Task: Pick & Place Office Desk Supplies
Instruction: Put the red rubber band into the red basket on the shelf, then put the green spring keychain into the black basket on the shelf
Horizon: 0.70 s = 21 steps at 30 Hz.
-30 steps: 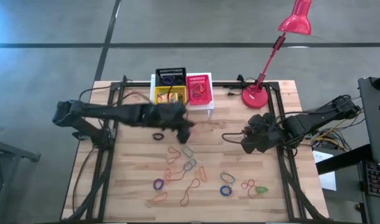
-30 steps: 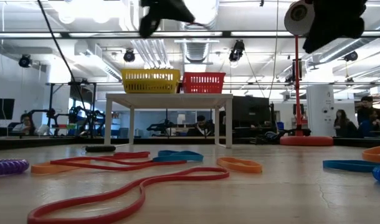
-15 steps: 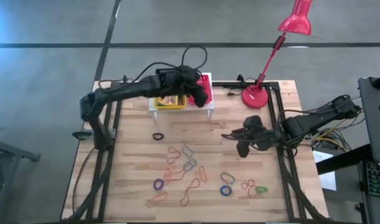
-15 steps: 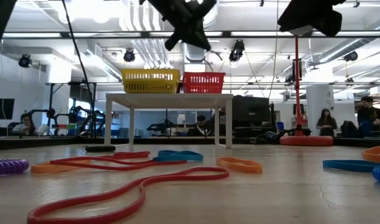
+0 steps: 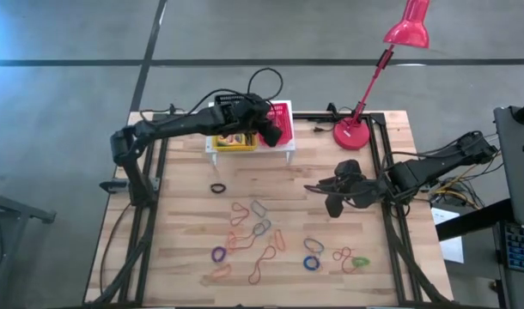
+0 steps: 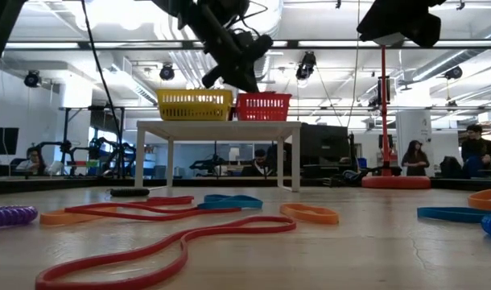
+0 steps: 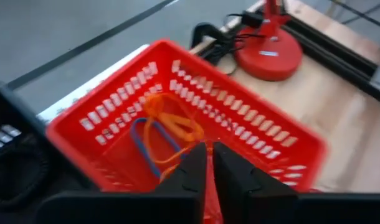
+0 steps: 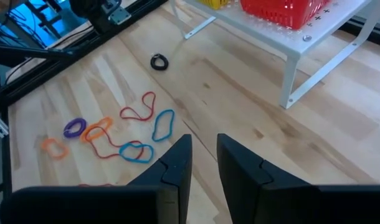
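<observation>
My left gripper [image 5: 269, 136] hangs just over the red mesh basket [image 7: 240, 130], which stands on the white stand [image 5: 279, 151] at the table's far edge beside a yellow basket [image 5: 230, 136]. Its fingers stand a narrow slit apart, with nothing visible between them. Orange and blue rubber bands [image 7: 168, 127] lie on the red basket's floor. My right gripper [image 8: 204, 155] hovers open and empty above the table's right half [image 5: 333, 204]. Several rubber bands [image 5: 260, 232] lie loose on the wood at the table's middle and near side, and a black one [image 5: 217, 187] lies apart to the left.
A red desk lamp stands with its base [image 5: 352, 133] at the far right, close to the stand. A black basket [image 7: 15, 143] sits behind the yellow one, partly hidden under my left arm. Bare wood lies between the stand and the loose bands.
My left gripper has swung from the middle of the table toward the far edge and now hangs over the red basket, a little lower than half a second ago. My right gripper has tipped at the wrist and moved a little to the left.
</observation>
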Each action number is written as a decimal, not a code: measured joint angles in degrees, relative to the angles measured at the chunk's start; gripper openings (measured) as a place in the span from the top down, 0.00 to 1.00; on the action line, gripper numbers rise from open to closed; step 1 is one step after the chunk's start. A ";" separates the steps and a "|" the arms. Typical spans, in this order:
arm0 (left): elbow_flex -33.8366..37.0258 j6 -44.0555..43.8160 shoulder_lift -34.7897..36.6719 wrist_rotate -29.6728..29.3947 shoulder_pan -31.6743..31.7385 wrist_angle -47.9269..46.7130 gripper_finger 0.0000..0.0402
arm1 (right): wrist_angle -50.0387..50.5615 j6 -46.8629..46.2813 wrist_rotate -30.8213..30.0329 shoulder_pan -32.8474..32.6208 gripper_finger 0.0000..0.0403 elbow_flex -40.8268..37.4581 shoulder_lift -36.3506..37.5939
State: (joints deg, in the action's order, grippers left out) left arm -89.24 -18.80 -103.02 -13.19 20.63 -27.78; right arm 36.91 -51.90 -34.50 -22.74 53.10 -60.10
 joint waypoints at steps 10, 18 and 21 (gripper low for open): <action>-1.48 -1.04 0.12 -1.25 2.08 0.22 0.65 | -0.02 -2.66 0.26 0.00 0.84 0.00 0.02; -5.68 -0.70 5.76 7.78 0.33 -4.64 0.60 | 0.09 -6.25 6.80 0.02 0.81 -1.64 0.02; -5.48 -0.73 9.12 8.17 -2.07 -6.63 0.63 | -0.03 -9.36 16.18 0.00 0.78 -4.20 0.02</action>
State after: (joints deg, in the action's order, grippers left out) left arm -94.73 -19.53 -93.90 -5.02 18.55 -34.41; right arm 36.88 -61.26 -18.32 -22.74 48.90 -60.07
